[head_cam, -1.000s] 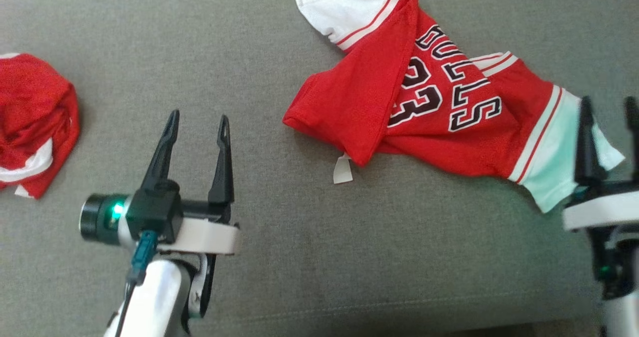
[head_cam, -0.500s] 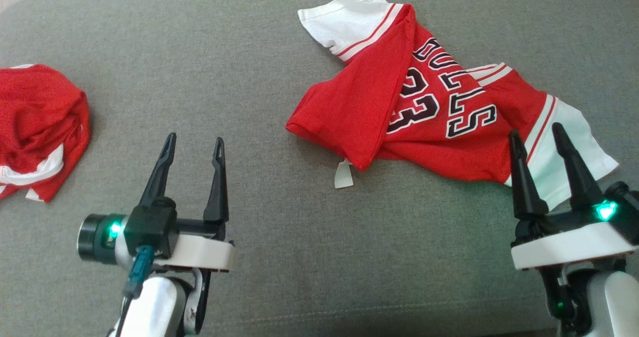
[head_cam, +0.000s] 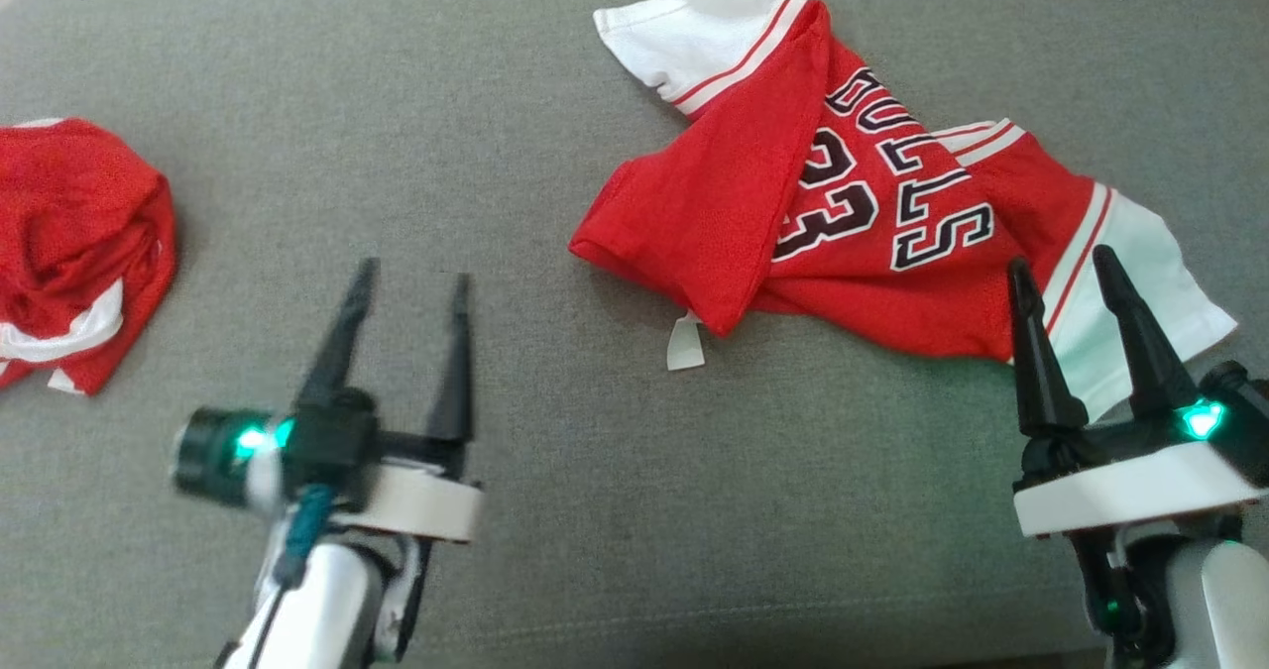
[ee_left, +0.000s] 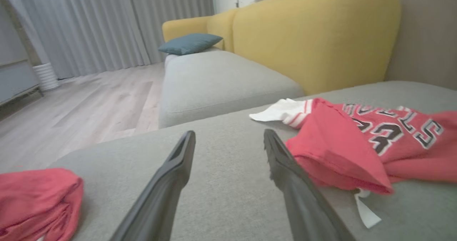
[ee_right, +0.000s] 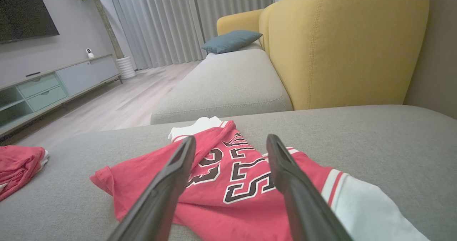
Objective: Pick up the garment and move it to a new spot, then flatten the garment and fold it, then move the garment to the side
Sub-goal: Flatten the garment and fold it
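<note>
Jersey (head_cam: 853, 223) lies rumpled far right on sofa cushion (head_cam: 615, 510); left hand (head_cam: 413, 275) and right hand (head_cam: 1059, 265) spread, empty, evidently staged for pickup.

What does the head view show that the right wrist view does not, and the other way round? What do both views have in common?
Head view adds: the open left gripper, apart from the jersey, and the small white tag at its lower edge.
Right wrist view adds the room: yellow backrest, blue cushion, curtains, TV cabinet, wooden floor.
Both share: the jersey lying unfolded on the grey seat, the bundled red garment to its left, and the open right gripper near the jersey's white sleeve.
</note>
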`<state>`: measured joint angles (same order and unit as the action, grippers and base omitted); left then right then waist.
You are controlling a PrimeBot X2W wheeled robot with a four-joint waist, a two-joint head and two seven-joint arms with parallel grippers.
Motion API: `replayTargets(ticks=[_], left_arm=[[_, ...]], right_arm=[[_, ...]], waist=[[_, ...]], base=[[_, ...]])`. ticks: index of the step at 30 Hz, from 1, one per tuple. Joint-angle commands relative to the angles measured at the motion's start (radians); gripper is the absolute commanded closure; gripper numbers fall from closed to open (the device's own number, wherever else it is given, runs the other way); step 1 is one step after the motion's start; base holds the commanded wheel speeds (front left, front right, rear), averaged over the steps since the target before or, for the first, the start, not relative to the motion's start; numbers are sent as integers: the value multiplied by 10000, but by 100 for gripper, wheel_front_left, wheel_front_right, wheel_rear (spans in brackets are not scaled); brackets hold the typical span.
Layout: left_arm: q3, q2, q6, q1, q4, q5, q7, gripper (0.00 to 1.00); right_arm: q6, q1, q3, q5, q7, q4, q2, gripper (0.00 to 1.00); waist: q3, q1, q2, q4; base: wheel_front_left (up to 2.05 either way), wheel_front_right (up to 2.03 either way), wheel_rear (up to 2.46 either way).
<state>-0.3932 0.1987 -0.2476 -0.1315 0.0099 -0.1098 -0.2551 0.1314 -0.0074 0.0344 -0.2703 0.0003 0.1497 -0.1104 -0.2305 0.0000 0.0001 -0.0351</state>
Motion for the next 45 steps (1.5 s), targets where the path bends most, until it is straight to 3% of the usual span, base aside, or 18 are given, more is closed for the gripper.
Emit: replayTargets(ticks=[1, 10, 13, 16, 23, 24, 25, 26, 31, 40, 45], left_arm=[[95, 218, 161, -634, -329, 197, 76, 0], [-2506, 114, 2802, -3182, 970, 1227, 1666, 0], [-3107, 105, 3292, -3869, 1649, 1547, 2117, 0], [-3603, 193, 3513, -4447, 2203, 1863, 2350, 0], [-4603, 598, 3711, -5685, 3630, 2638, 2925, 0], [-4713, 628, 3728, -5813, 3821, 2627, 3001, 32], [-4804, 639, 3741, -5950, 3942, 2586, 2962, 83], [-4883, 686, 3749, -6093, 4085, 2592, 2979, 100], [-4718, 710, 3713, -6507, 4354, 2198, 2569, 100], [-2995, 420, 2654, -6453, 3834, 600, 1404, 100], [-1966, 322, 2358, -6690, 4216, -367, 931, 100]], right_arm=[[-7, -96, 184, -35, 16, 418, -100, 0], [-7, -387, 398, -172, 123, 400, -123, 0], [-7, -492, 535, -260, 116, 306, -115, 0], [-7, -533, 589, -324, 98, 224, -97, 0], [-7, -610, 645, -458, 32, 115, -52, 0], [-7, -625, 655, -480, 15, 103, -45, 0], [-7, -635, 661, -512, -3, 97, -37, 0], [-7, -647, 663, -533, -17, 94, -40, 0], [-7, -663, 657, -594, -104, 76, -35, 0], [-7, -660, 596, -695, -165, 76, 20, 0], [-7, -766, 626, -757, -156, 135, 84, 0]], waist=[[-82, 0, -1, 32], [-624, 0, -1, -148], [-724, 0, -1, -358], [-788, 0, -1, -542], [-891, 0, -1, -769], [-897, 0, -1, -788], [-906, 0, -1, -805], [-917, 0, -1, -818], [-938, 0, -1, -856], [-973, 0, -1, -859], [-1178, 0, -1, -930]], base=[[0, 0, 0], [0, 0, 0], [0, 0, 0], [0, 0, 0], [0, 0, 0], [0, 0, 0], [0, 0, 0], [0, 0, 0], [0, 0, 0], [0, 0, 0], [0, 0, 0]])
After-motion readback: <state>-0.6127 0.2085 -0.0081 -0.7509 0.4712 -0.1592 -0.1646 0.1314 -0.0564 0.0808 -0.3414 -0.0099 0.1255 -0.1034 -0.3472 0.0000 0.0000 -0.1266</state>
